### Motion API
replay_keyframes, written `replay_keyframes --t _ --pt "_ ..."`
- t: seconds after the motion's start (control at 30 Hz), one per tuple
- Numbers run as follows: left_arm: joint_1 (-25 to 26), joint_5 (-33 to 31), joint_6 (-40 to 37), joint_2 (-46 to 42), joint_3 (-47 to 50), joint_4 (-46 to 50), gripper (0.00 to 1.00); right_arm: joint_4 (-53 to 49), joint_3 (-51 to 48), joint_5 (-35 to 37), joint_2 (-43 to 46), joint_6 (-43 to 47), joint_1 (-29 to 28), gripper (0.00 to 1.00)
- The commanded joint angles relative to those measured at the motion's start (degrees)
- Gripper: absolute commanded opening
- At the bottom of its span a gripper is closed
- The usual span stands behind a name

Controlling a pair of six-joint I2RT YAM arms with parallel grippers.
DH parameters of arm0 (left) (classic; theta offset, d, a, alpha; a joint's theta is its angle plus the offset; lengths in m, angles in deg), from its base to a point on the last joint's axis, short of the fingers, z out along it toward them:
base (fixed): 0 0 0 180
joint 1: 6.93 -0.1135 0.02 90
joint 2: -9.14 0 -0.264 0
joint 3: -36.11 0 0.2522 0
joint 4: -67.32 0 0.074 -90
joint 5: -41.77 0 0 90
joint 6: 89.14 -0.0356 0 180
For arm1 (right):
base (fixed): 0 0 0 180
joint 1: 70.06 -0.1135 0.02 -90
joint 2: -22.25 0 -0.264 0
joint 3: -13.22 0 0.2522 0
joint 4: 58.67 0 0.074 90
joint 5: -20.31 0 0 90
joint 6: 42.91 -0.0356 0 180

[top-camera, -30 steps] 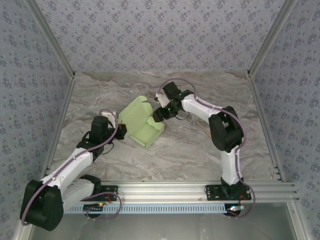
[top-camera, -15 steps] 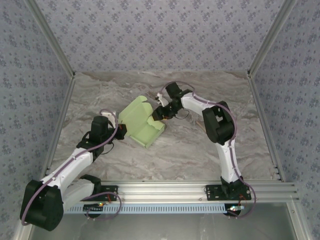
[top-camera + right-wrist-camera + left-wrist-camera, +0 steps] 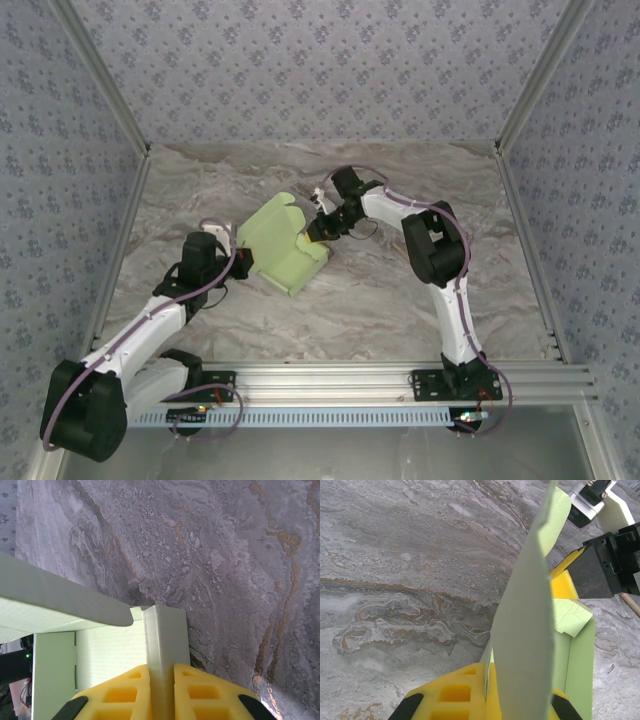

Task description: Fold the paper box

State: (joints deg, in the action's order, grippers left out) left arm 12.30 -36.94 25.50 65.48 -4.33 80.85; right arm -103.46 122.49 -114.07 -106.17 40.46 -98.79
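Mid-fold: paper box (image 3: 283, 250) half-formed in the middle of the table (image 3: 400, 290), left panel pinched tight in left gripper (image 3: 520, 692), right wall clamped in right gripper (image 3: 161, 675). Next, likely: easing the raised panel down gently.

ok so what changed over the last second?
The right arm's elbow swung in toward the left, while the right gripper closed on the right wall of the box. The left gripper kept its hold on the opposite edge, and the box hardly moved.
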Motion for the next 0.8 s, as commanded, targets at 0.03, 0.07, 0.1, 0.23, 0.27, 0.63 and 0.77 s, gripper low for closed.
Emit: replay_keyframes --t 0.03,0.07,0.1,0.23,0.27,0.63,0.77 --pt "0.11 1.37 -0.48 -1.13 0.23 -2.23 0.04 -0.42 1.43 -1.29 -0.63 -0.65 -0.03 0.12" --pt "0.11 1.36 -0.47 -1.14 0.24 -2.23 0.04 -0.46 1.36 -0.9 -0.48 -0.71 -0.33 0.11" --pt "0.09 1.37 -0.47 -1.1 0.23 -2.23 0.04 -0.53 1.35 -0.48 -0.37 -0.9 -0.48 0.1" --pt "0.11 1.36 -0.47 -1.14 0.22 -2.14 0.04 -0.64 0.87 2.44 0.38 -1.84 -1.38 0.08" --pt "0.11 1.37 -0.47 -1.14 0.23 -2.14 0.04 -0.69 0.69 3.24 0.74 -2.17 -1.66 0.07" --pt "0.11 1.06 -0.3 -1.14 0.32 -2.12 0.04 1.31 -3.69 20.8 6.51 -1.33 -7.01 0.01" --pt "0.11 0.91 -0.3 -1.14 0.18 -1.8 0.04 1.99 -5.15 27.79 8.5 1.44 -9.29 0.0"
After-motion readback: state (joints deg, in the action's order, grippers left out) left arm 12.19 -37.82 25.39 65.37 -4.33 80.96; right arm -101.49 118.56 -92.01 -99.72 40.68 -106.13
